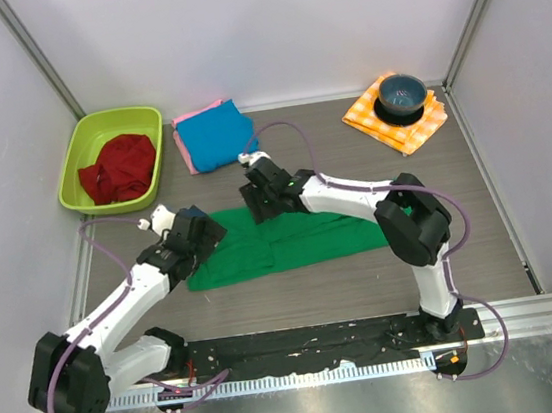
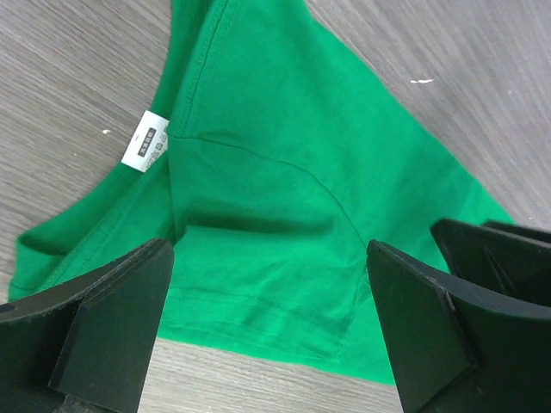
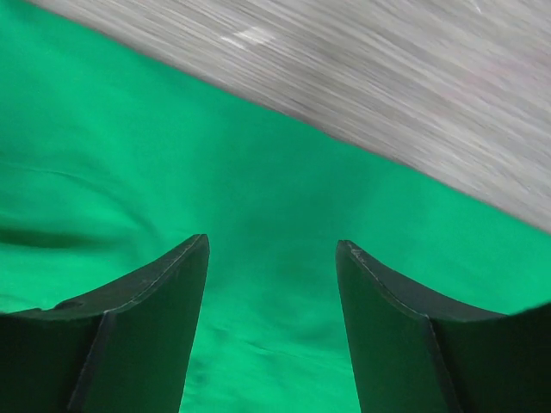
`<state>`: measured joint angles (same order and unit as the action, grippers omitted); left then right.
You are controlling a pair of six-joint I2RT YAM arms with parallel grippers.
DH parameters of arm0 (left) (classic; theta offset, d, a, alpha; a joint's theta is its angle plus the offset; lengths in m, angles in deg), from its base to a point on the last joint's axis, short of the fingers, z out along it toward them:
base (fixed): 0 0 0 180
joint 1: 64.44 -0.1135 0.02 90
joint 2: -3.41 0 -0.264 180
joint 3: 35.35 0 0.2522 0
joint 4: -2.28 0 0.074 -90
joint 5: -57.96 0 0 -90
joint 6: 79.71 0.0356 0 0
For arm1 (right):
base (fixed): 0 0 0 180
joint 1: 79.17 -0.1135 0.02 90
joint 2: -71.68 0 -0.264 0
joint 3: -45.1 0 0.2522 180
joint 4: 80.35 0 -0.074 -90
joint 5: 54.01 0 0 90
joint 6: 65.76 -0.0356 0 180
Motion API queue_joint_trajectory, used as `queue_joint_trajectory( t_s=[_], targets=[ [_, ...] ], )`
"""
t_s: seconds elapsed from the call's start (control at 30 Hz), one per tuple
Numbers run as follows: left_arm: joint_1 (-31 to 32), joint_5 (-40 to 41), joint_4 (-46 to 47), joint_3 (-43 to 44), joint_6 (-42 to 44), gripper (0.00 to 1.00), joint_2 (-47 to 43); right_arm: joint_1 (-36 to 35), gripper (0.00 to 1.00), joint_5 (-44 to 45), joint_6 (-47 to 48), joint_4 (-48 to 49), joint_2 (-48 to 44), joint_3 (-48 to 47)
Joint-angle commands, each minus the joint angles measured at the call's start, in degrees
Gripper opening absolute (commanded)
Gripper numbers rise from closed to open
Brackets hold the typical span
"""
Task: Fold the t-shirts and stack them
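A bright green t-shirt [image 1: 280,241] lies folded lengthwise across the middle of the table. My left gripper [image 1: 201,228] is open above its left end; the left wrist view shows the collar, a white label [image 2: 145,140] and the hem [image 2: 258,318] between the open fingers [image 2: 112,318]. My right gripper [image 1: 260,200] is open above the shirt's far edge; the right wrist view shows green cloth [image 3: 258,215] between the fingers [image 3: 155,318]. A blue t-shirt [image 1: 217,135] lies folded on a pink one [image 1: 184,142] at the back.
A green tub [image 1: 112,158] with a dark red cloth [image 1: 118,167] stands at the back left. An orange-and-white checked cloth [image 1: 396,116] with a dark bowl [image 1: 402,93] lies at the back right. White walls enclose the table.
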<state>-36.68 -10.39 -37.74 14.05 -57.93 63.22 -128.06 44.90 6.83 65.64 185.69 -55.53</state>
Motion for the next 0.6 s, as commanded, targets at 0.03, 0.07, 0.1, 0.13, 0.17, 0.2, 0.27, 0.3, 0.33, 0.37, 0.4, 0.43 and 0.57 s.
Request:
queue_joint_trajectory(
  t_s=[0.03, 0.07, 0.1, 0.13, 0.17, 0.2, 0.27, 0.3, 0.33, 0.37, 0.4, 0.43, 0.57],
  targets=[
    [0.0, -1.3, 10.1, -1.2, -3.8, 1.0, 5.2, 9.8, 0.67, 9.6, -1.7, 0.2, -12.9, 10.7],
    [0.0, -1.4, 12.0, -1.2, -4.1, 1.0, 6.9, 10.7, 0.66, 11.4, -2.2, 0.3, -14.6, 14.1],
    [0.0, -1.5, 12.9, -1.2, -4.3, 1.0, 7.9, 12.4, 0.66, 13.7, -2.7, 0.2, -16.6, 15.9],
    [0.0, -1.6, 13.8, -0.7, -4.3, 1.0, 8.7, 13.2, 0.66, 16.0, -3.8, 0.1, -19.4, 17.4],
    [0.0, -1.9, 14.9, -0.4, -4.3, 1.0, 10.6, 14.0, 0.67, 16.8, -4.3, 0.1, -20.9, 20.0],
    [0.0, -2.0, 15.4, 0.6, -4.0, 1.0, 11.3, 15.8, 0.66, 17.7, -4.7, 0.0, -22.2, 21.4],
    [0.0, -2.1, 16.0, 1.5, -3.8, 1.0, 13.5, 17.9, 0.67, 18.9, -6.4, 0.2, -25.3, 24.8],
    [0.0, -2.2, 16.2, 2.5, -3.6, 1.0, 14.1, 19.9, 0.66, 21.7, -7.1, 0.1, -25.9, 25.9],
    [0.0, -2.3, 16.3, 3.0, -3.4, 1.0, 14.9, 21.1, 0.66, 22.5, -7.5, 0.1, -26.6, 27.4],
    [0.0, -2.6, 16.4, 3.5, -3.3, 1.0, 16.2, 22.2, 0.66, 22.8, -8.5, 0.1, -26.8, 28.0],
    [0.0, -2.6, 16.4, 4.4, -3.1, 1.0, 17.1, 24.0, 0.66, 23.3, -9.1, -0.2, -26.8, 28.5],
    [0.0, -2.7, 16.5, 4.8, -3.1, 1.0, 17.8, 24.7, 0.66, 24.2, -9.6, -0.2, -26.7, 29.3],
    [-0.1, -2.8, 16.8, 6.5, -3.1, 1.0, 21.0, 27.5, 0.66, 23.4, -11.4, -0.1, -24.7, 30.6]
  ],
)
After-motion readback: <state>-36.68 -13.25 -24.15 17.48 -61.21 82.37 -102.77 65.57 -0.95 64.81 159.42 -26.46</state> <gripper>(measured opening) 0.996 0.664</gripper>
